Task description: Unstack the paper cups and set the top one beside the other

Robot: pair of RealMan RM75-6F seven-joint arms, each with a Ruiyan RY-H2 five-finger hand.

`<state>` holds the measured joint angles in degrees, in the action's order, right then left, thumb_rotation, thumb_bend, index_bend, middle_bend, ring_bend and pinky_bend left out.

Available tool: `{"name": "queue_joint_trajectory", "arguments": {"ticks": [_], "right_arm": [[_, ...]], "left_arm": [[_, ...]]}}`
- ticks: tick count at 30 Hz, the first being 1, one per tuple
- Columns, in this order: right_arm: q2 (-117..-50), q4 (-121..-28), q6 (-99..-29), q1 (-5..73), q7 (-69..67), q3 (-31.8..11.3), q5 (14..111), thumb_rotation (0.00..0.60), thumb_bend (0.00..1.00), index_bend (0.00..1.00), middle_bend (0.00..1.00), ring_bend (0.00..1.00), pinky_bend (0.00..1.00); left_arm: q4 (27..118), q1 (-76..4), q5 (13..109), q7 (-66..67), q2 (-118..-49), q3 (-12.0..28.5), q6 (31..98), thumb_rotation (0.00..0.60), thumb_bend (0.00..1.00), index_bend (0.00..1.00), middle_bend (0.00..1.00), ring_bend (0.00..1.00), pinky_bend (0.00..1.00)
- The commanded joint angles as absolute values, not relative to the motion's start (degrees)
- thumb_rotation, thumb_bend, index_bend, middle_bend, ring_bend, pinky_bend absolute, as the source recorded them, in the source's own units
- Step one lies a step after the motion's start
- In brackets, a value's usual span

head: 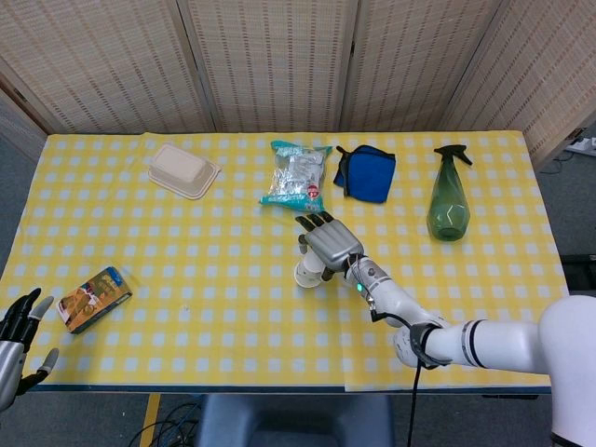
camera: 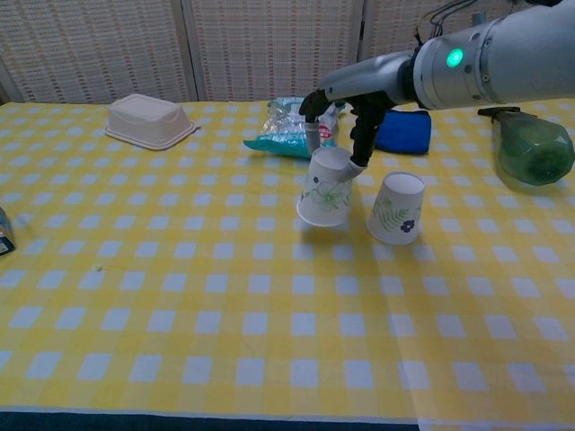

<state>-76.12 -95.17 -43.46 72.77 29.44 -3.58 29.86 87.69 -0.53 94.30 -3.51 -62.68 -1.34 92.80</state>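
Two white paper cups with leaf prints are apart, both upside down. My right hand [camera: 358, 124] pinches the top cup [camera: 325, 190] by its upturned base, tilted, with its rim at or just above the tablecloth. It hangs left of the other cup [camera: 396, 208], which stands on the table a small gap away. In the head view the right hand [head: 329, 244] covers part of the held cup [head: 306, 273], and my wrist hides the standing cup. My left hand [head: 16, 348] rests open and empty off the table's near left corner.
A beige clamshell box [head: 183, 170], a snack bag [head: 296, 177], a blue cloth [head: 365, 173] and a green spray bottle [head: 448, 200] lie along the far side. A small printed carton [head: 93, 298] sits near the left front edge.
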Motion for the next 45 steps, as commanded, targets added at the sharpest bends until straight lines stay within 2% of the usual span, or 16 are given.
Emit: {"name": "queue_joint_trajectory", "arguments": {"ticks": [1, 29, 34, 38, 41, 45], "right_arm": [[-78.63, -92.91, -43.87, 74.23, 31.13, -3.18, 27.7, 0.6, 0.21, 0.39, 0.02, 0.0, 0.0], [-84.61, -87.21, -43.88, 78.65, 37.97, -1.34, 17.91, 0.6, 0.21, 0.38, 0.01, 0.0, 0.0], [-83.77, -88.28, -43.75, 79.01, 38.44, -1.17, 16.59, 0.6, 0.2, 0.29, 0.0, 0.0, 0.0], [-82.33, -89.7, -43.62, 79.31, 38.62, -1.0, 15.67, 0.6, 0.16, 0.11, 0.0, 0.0, 0.0], [-80.99, -91.0, -43.27, 79.11, 37.62, -1.51, 15.46, 0.6, 0.12, 0.02, 0.0, 0.0, 0.0], [-75.91, -96.65, -44.34, 77.56, 34.7, -3.35, 18.71, 0.6, 0.11, 0.0, 0.0, 0.0, 0.0]], "left_arm": [[87.59, -0.4, 94.19, -4.02, -62.45, -1.29, 93.04, 0.6, 0.38, 0.0, 0.0, 0.04, 0.29], [87.02, 0.39, 94.15, -6.44, -61.67, -0.98, 94.68, 0.6, 0.38, 0.0, 0.0, 0.04, 0.29], [87.01, 0.52, 94.42, -6.58, -61.63, -1.08, 94.91, 0.6, 0.38, 0.0, 0.0, 0.04, 0.29], [87.07, 0.66, 94.77, -6.45, -61.67, -1.14, 95.3, 0.6, 0.38, 0.0, 0.0, 0.04, 0.29], [87.22, 0.86, 95.18, -6.29, -61.65, -1.24, 95.78, 0.6, 0.38, 0.0, 0.0, 0.04, 0.29], [87.09, 0.95, 95.42, -6.25, -61.66, -1.21, 96.12, 0.6, 0.38, 0.0, 0.0, 0.04, 0.29]]}}
